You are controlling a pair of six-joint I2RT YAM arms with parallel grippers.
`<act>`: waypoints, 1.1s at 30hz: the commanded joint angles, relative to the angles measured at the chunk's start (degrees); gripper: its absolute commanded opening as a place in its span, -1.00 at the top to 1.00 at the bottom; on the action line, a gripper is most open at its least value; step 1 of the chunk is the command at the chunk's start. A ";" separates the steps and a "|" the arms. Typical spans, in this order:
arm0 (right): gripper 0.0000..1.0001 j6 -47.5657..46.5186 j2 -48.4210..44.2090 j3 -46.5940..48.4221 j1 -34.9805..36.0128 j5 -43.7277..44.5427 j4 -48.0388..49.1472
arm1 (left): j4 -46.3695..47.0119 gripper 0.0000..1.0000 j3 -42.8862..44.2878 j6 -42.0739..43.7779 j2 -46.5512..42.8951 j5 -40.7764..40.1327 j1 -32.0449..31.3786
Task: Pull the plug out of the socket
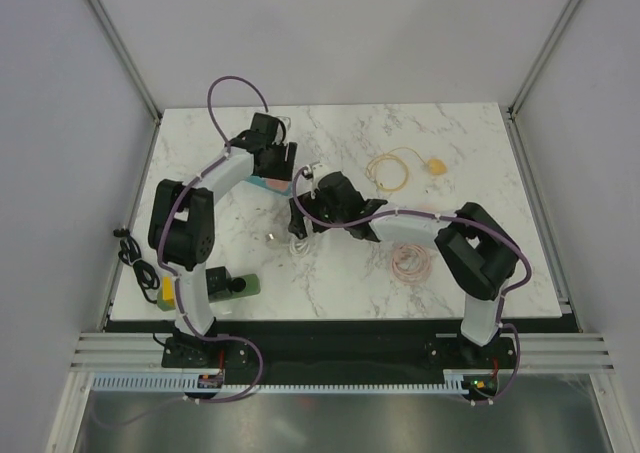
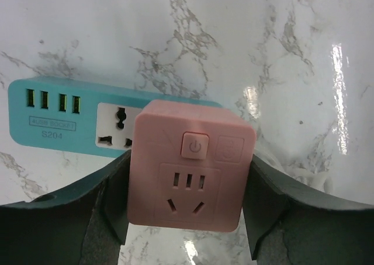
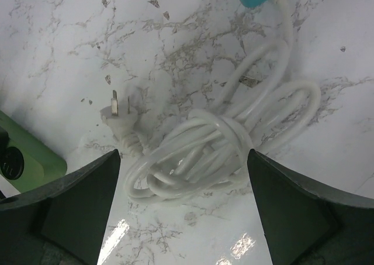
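Extraction, grip stage: left gripper [image 2: 190, 186] clamps pink plug cube [image 2: 191, 159] by both flanks, cube apparently seated in teal socket strip [image 2: 61, 114]. Right gripper [image 3: 182, 159] spread wide, empty, above coiled white cable [image 3: 225, 139]. Next: straight pull; strip probably needs restraint.

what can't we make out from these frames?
Left wrist view: whether the pink adapter has its prongs seated in the teal power strip; the adapter's own body hides the joint and the strip's right end.
Top view: adapter and strip are mostly covered by the left gripper and its arm.
Right wrist view: the strip is cut off by the top edge; the green object is cut by the left edge and a finger, so it can't be identified.
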 commanded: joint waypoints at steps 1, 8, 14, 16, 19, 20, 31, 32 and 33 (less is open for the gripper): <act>-0.96 -1.05 -2.72 -0.49 -0.36 2.15 1.64 | -2.74 -0.36 -1.59 -1.72 -2.09 -3.52 -3.20; -0.96 0.26 -2.02 -0.93 -2.73 4.09 1.12 | -5.90 0.14 -1.77 -4.01 -2.26 -1.50 -4.34; -0.36 2.81 -2.54 -4.09 -6.06 2.53 4.88 | -7.14 0.95 -1.07 -2.26 -2.88 1.03 -4.43; -0.18 4.05 -1.58 -4.36 -7.03 -0.99 7.52 | -7.14 0.96 -1.33 -1.55 -3.40 1.75 -4.43; -0.23 3.96 0.97 -1.39 -7.74 -5.40 7.36 | -7.05 0.96 -2.20 -0.85 -5.25 4.47 -4.43; -0.23 3.96 1.49 -0.85 -8.09 -6.01 7.18 | -6.96 0.95 -2.38 -0.67 -5.69 4.65 -4.52; -0.08 5.90 10.55 8.20 -12.22 -16.82 7.71 | -6.78 0.96 -2.65 0.65 -6.66 5.71 -4.61; -0.05 5.64 11.25 8.90 -12.66 -17.26 7.79 | -6.70 0.95 -2.74 0.73 -6.75 5.70 -4.61; -0.04 5.37 12.65 9.69 -12.92 -17.79 7.97 | -6.70 0.95 -2.91 0.82 -6.92 5.62 -4.69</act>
